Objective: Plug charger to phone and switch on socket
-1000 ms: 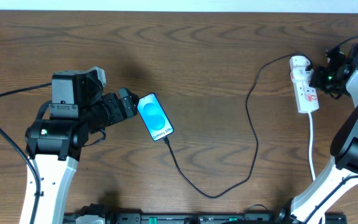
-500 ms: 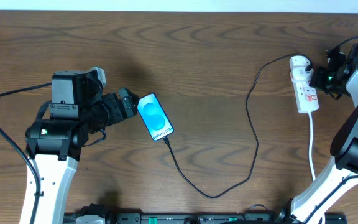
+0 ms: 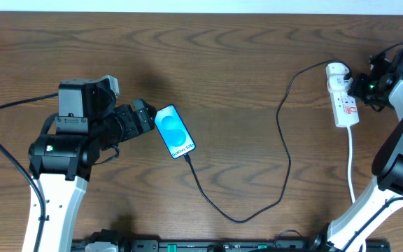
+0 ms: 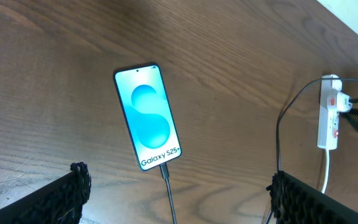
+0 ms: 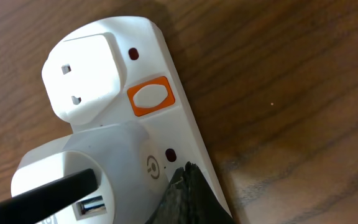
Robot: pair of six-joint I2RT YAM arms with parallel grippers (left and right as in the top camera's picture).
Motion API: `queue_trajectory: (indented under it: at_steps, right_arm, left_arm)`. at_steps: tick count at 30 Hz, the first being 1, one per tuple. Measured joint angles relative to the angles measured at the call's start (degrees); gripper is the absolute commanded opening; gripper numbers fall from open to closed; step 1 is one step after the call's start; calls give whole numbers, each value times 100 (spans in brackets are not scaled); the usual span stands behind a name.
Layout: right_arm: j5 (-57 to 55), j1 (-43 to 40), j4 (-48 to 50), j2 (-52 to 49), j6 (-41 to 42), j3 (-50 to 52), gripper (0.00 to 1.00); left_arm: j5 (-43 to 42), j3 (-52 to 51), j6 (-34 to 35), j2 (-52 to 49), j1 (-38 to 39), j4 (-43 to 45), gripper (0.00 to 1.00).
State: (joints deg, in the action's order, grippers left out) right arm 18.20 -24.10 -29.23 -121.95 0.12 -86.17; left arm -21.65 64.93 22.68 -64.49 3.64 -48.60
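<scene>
The phone (image 3: pixel 174 131) lies face up on the table with a bright blue screen; it also shows in the left wrist view (image 4: pixel 148 117). The black charger cable (image 3: pixel 284 143) is plugged into the phone's lower end (image 4: pixel 164 169) and runs to a white adapter (image 5: pixel 82 177) in the socket strip (image 3: pixel 342 94). My left gripper (image 4: pixel 176 193) is open just left of the phone, empty. My right gripper (image 5: pixel 188 193) is shut, its tip resting on the socket strip (image 5: pixel 185 134) beside the adapter, below an orange switch (image 5: pixel 151 96).
The strip's white cord (image 3: pixel 350 164) runs toward the front right. A rounded white socket (image 5: pixel 86 68) sits at the strip's far end. The black cable loops across the wooden table (image 3: pixel 243 70) between the arms.
</scene>
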Motion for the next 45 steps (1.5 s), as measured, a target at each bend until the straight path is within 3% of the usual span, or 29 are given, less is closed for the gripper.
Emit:
queue_trajectory:
  at_steps: [15, 33, 45]
  right_arm:
    - [457, -164, -55, 7, 533, 37, 1]
    - [1572, -98, -608, 166, -125, 229, 1]
    - [1556, -586, -623, 1438, -254, 214, 1]
  left_arm:
    - [0, 0, -2, 0, 0, 105, 94]
    - [0, 0, 0, 0, 0, 107, 94]
    - [0, 0, 0, 0, 0, 111, 94]
